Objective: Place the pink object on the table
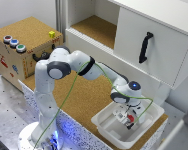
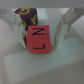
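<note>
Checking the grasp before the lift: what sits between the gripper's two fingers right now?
In the wrist view, the pink object, a block with black letters, sits between the fingers of the gripper. A purple block lies just behind it.

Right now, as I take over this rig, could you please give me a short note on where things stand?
Gripper: down inside the white bin at the table's end on the exterior view's right; its fingers flank the pink object. They are not clamped on it.
Pink object: a lettered cube, in the bin, with a dark purple block just behind it.
Done: arm brought to the cube.
Left: close the gripper, lift the cube clear of the bin, set it on the bare cork tabletop, release.
</note>
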`<move>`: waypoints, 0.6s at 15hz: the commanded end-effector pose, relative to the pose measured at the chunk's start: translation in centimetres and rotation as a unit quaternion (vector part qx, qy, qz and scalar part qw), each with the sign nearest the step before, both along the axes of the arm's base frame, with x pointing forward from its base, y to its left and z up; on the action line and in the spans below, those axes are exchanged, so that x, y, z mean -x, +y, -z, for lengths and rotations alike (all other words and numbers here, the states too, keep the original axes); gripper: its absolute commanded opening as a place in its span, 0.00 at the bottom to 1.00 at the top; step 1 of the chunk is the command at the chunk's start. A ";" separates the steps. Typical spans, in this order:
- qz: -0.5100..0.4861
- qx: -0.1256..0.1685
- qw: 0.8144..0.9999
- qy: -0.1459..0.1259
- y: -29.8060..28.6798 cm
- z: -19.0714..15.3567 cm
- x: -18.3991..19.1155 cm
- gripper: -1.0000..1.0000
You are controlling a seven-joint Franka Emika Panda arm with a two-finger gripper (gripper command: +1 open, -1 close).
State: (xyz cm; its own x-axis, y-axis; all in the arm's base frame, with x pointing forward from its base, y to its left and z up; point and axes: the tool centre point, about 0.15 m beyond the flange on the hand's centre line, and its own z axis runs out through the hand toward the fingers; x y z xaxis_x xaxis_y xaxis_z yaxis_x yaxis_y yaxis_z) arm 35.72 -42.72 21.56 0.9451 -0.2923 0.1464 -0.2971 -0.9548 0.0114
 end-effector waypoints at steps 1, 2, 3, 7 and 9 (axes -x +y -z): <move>0.017 0.005 0.999 -0.045 3.0 -2.7 0.8 0.00; 0.012 0.010 0.998 -0.063 3.5 -4.6 0.9 0.00; 0.005 0.012 0.996 -0.084 4.3 -7.1 0.9 0.00; -0.058 0.016 0.990 -0.129 8.9 -13.5 0.8 0.00; -0.102 -0.009 0.987 -0.122 12.0 -13.3 0.0 0.00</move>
State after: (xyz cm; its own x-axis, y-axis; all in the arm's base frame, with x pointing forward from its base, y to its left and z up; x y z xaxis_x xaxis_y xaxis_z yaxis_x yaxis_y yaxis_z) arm 37.36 -38.08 30.50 0.9365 -0.2258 0.2683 -0.2221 -0.9740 -0.0445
